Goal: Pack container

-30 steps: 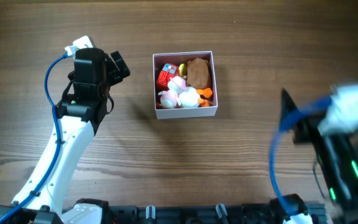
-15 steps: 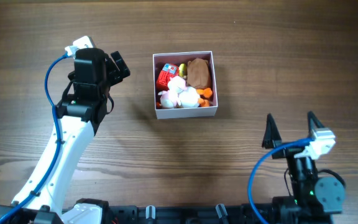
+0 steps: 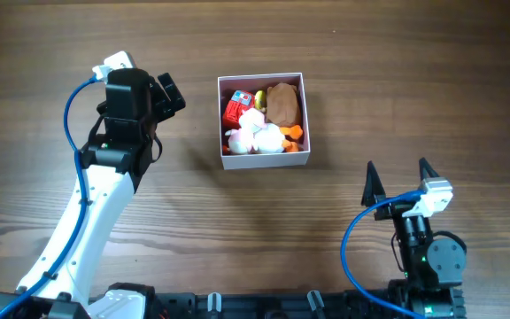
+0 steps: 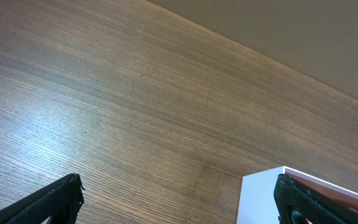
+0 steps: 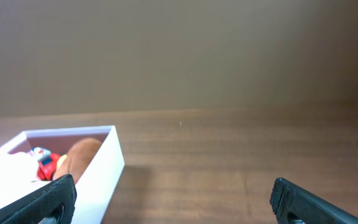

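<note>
Starting at the left claw [image 3: 172, 92], we see its two fingers spread wide with nothing between them; in its own wrist view [image 4: 179, 202] bare table [image 4: 104, 106] and the box's white corner show in the gap. The box [image 3: 264, 160] lies just to the right of this claw as the overhead view shows it, close by but not touching, and its white corner [image 4: 272, 193] peeks in low at the right of the left wrist view. The right claw [image 3: 397, 177] is spread wide too and holds nothing. It sits low by the near edge of the table, well apart from the box, which lies up and to the left of it; the right wrist view [image 5: 173, 199] shows the box wall [image 5: 107, 168] off to the left. So the left claw is the nearer one. The box is square, so we see no long side to line up with. It sits on the table a little past the middle, open at the top, with small toys [image 3: 259, 124] packed inside, and we see no toys left out on the table, so we think the packing is about done. Against the earlier pictures, the right arm has swung in from the right edge and drawn back toward its base, while the left arm, the box and the toys have not moved.
</note>
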